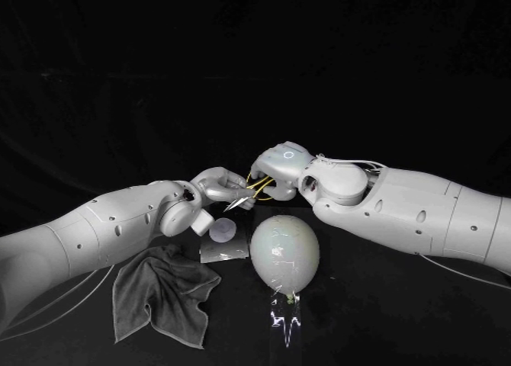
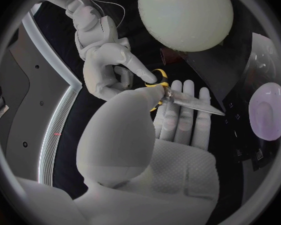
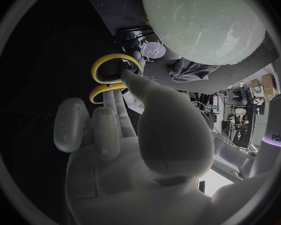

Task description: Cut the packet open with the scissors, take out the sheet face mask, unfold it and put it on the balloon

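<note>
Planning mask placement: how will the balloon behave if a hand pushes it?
Probably light but apt to stay put: the balloon is held in place by clear tape. Its smooth, glossy skin looks slippery, and the scissors could pop it.

No text, label, brand or number is legible on any item on the table. The pale egg-shaped balloon (image 1: 284,245) bears small white marks near its middle. They are too small to be read as letters or signs.
</note>
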Motion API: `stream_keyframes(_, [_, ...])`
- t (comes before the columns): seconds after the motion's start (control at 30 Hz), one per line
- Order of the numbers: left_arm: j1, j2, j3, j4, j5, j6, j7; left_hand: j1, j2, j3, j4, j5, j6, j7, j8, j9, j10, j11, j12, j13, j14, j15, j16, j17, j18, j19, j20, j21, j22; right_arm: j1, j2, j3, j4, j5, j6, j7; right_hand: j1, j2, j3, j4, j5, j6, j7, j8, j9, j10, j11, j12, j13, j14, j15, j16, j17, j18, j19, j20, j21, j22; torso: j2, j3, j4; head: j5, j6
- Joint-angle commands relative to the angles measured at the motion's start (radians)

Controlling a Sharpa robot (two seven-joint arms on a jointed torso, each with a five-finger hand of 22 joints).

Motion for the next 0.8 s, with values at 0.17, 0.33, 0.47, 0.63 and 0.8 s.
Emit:
stream_keyframes(0.17, [0.003, 0.000, 0.002, 0.012, -0.010, 0.020, 0.013, -0.002, 0.010, 0.023, -0.020, 0.003, 0.006, -0.003, 0.000, 0.133, 0.012, -0.013, 0.003, 0.001, 0.005, -0.003, 0.006, 0.002, 0.014, 0.007, 0.002, 0.005, 0.001, 0.000, 0.001, 0.000, -0.006, -0.018, 0.028, 0.005, 0.001, 0.003, 0.008, -0.004, -0.004, 0.004, -0.002, 0.006, 0.001, 0.009, -0.001, 0.003, 0.001, 0.040, -0.007, 0.003, 0.000, 0.003, 0.002, -0.002, -0.002, 0.001, 0.001, 0.0011, 0.0003, -0.001, 0.000])
stream_keyframes(0.33, [0.003, -0.005, 0.002, 0.028, -0.010, 0.015, 0.017, -0.003, 0.010, 0.024, -0.021, 0.003, 0.006, -0.003, 0.000, 0.134, 0.012, -0.012, 0.003, 0.002, 0.005, -0.003, 0.006, 0.003, 0.014, 0.008, 0.002, 0.005, 0.001, -0.001, 0.002, -0.001, -0.012, -0.017, 0.048, 0.006, -0.002, 0.001, 0.016, -0.002, -0.005, 0.013, 0.000, 0.010, 0.004, 0.031, 0.001, 0.010, 0.003, 0.043, -0.008, 0.007, 0.008, -0.002, 0.017, -0.004, 0.013, 0.021, 0.002, 0.0013, 0.0005, -0.002, -0.002])
stream_keyframes(0.47, [0.005, -0.014, 0.003, 0.061, -0.015, 0.016, 0.015, -0.005, 0.011, 0.025, -0.022, 0.003, 0.006, -0.003, 0.000, 0.135, 0.013, -0.013, 0.003, 0.002, 0.005, -0.003, 0.006, 0.003, 0.014, 0.008, 0.002, 0.006, 0.001, -0.001, 0.004, -0.001, -0.019, -0.017, 0.057, 0.009, -0.002, 0.003, 0.023, -0.001, -0.004, 0.018, 0.002, 0.012, 0.006, 0.040, 0.003, 0.010, 0.003, 0.043, -0.006, 0.008, 0.009, -0.003, 0.020, -0.004, 0.016, 0.025, 0.001, 0.0004, 0.0009, -0.004, -0.003])
stream_keyframes(0.63, [0.015, -0.028, 0.004, 0.108, -0.031, 0.015, 0.012, -0.023, 0.032, 0.016, -0.029, 0.002, 0.000, -0.007, 0.005, 0.150, 0.024, -0.019, 0.007, 0.005, 0.067, -0.020, 0.043, 0.020, 0.016, 0.034, -0.007, 0.023, 0.008, -0.002, 0.008, -0.002, -0.026, -0.017, 0.072, 0.016, -0.003, 0.012, 0.038, 0.002, -0.004, 0.030, 0.004, 0.019, 0.011, 0.054, 0.007, 0.009, 0.001, 0.043, 0.007, 0.008, 0.009, -0.005, 0.023, 0.002, 0.018, 0.029, -0.001, -0.0006, 0.0015, -0.004, -0.006])
stream_keyframes(0.8, [0.028, -0.041, 0.004, 0.148, -0.048, 0.021, 0.005, -0.025, 0.035, 0.014, -0.034, 0.002, -0.002, -0.008, 0.007, 0.155, 0.027, -0.020, 0.007, 0.005, 0.068, -0.021, 0.046, 0.021, 0.015, 0.034, -0.008, 0.024, 0.008, -0.003, 0.012, -0.003, -0.030, -0.017, 0.080, 0.021, -0.008, 0.016, 0.049, 0.007, -0.005, 0.040, 0.008, 0.023, 0.015, 0.078, 0.009, 0.010, 0.000, 0.043, 0.013, 0.009, 0.010, -0.007, 0.029, 0.007, 0.025, 0.039, -0.001, -0.0002, 0.0006, -0.005, -0.005])
